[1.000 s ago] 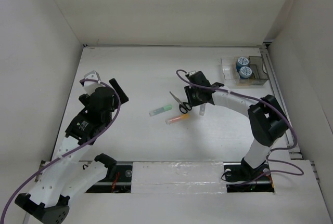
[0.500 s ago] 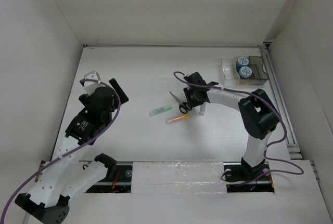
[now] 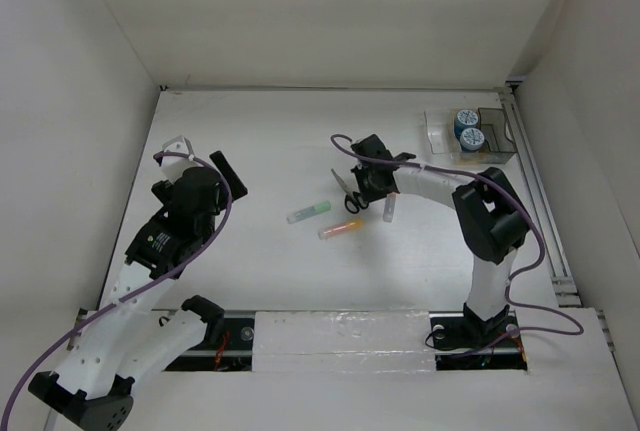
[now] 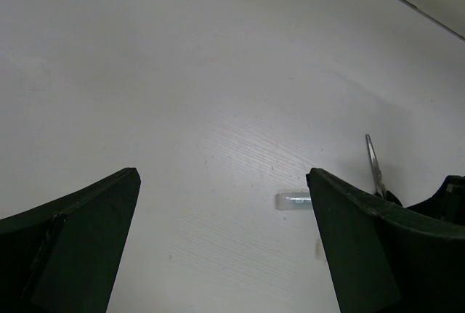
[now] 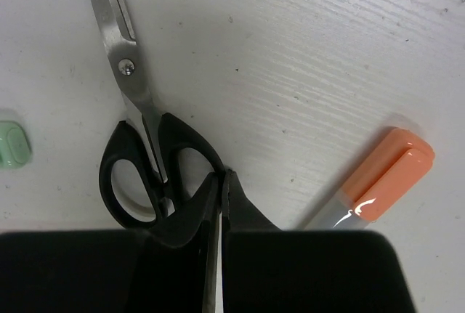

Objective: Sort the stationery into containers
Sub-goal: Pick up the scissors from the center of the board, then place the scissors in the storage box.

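Observation:
The black-handled scissors (image 3: 346, 194) lie mid-table, blades pointing far-left. My right gripper (image 3: 364, 191) is shut, and in the right wrist view its tips (image 5: 221, 175) grip the outer rim of the scissors' (image 5: 145, 160) right handle loop. An orange-ended pen (image 3: 341, 228) (image 5: 378, 179), a green-ended pen (image 3: 308, 212) and a third pale pen (image 3: 388, 209) lie close by. Two blue-and-white rolls (image 3: 468, 129) sit in the clear organiser (image 3: 436, 131) at the far right. My left gripper (image 3: 203, 159) is open and empty above bare table (image 4: 221, 175).
White walls enclose the table on the left, back and right. The organiser's dark grey end section (image 3: 497, 136) is next to the right wall. The left wrist view shows a pen's pale end (image 4: 293, 200) and a scissor blade (image 4: 374, 171) ahead.
My right gripper has moved slightly left and farther, and the scissors have shifted a little the same way. The right elbow has swung inward. The left arm has not moved.

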